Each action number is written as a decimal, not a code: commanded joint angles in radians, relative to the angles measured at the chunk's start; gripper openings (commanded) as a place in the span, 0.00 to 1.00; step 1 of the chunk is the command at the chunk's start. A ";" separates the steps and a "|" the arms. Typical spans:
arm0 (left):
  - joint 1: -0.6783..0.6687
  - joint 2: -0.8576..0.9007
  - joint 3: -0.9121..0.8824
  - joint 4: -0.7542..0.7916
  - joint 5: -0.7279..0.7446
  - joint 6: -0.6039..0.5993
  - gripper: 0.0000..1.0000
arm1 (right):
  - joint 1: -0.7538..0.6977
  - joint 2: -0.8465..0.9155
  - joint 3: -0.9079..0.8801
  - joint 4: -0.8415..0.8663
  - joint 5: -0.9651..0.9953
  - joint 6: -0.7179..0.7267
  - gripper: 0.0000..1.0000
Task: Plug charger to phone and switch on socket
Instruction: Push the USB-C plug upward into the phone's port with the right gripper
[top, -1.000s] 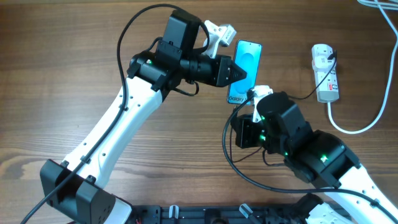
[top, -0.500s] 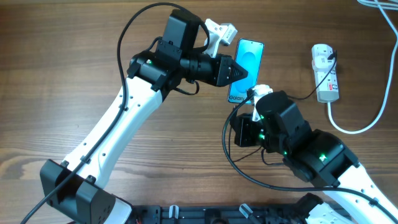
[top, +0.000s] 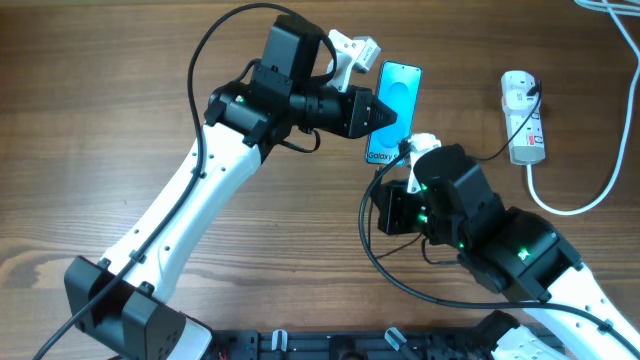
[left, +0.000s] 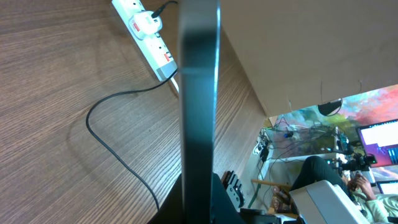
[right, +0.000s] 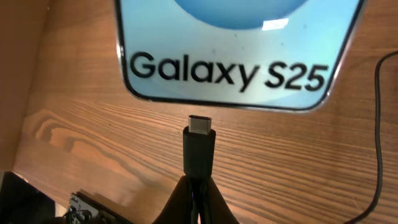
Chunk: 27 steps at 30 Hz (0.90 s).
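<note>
Overhead view, item one: phone, a slim rectangular smartphone with a bright teal glass screen, black border and a white strip reading "Galaxy S25" at its near end. It is held above the middle of the brown wood-grain surface, screen up, between the two arms. The black two-fingered left end effector is clenched on the phone's long side edge, which the left wrist view shows edge-on between the fingers. Its judged purpose is to steady the phone against the push of the plug. The phone is raised off the surface. Item two: charger, a thin long black cable ending in a small dark plug with a metal tip. The right end effector grasps the plug body from behind. The tip points at the middle of the phone's lettered end, just short of it with a sliver of wood between, so it is not yet inserted. Item three: socket, a white elongated plastic power strip with a small red marking, well apart to the right. A thick white cord loops away from it. A white adapter sits in it, feeding the black cable. The switch position is too small to read, and it is judged untouched, awaiting a free arm.
</note>
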<state>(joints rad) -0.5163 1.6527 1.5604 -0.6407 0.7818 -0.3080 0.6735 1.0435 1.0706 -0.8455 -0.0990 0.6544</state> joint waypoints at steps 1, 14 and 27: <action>0.000 -0.035 0.010 0.006 0.013 0.010 0.04 | 0.000 0.000 0.026 -0.009 0.021 0.011 0.04; -0.001 -0.035 0.010 0.021 0.059 0.036 0.04 | -0.001 0.000 0.026 0.005 0.029 0.030 0.04; -0.001 -0.035 0.010 0.021 0.063 0.040 0.04 | -0.024 0.000 0.026 0.005 0.046 0.048 0.04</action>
<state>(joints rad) -0.5163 1.6527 1.5604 -0.6289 0.8085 -0.2897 0.6693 1.0435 1.0706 -0.8371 -0.0769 0.6815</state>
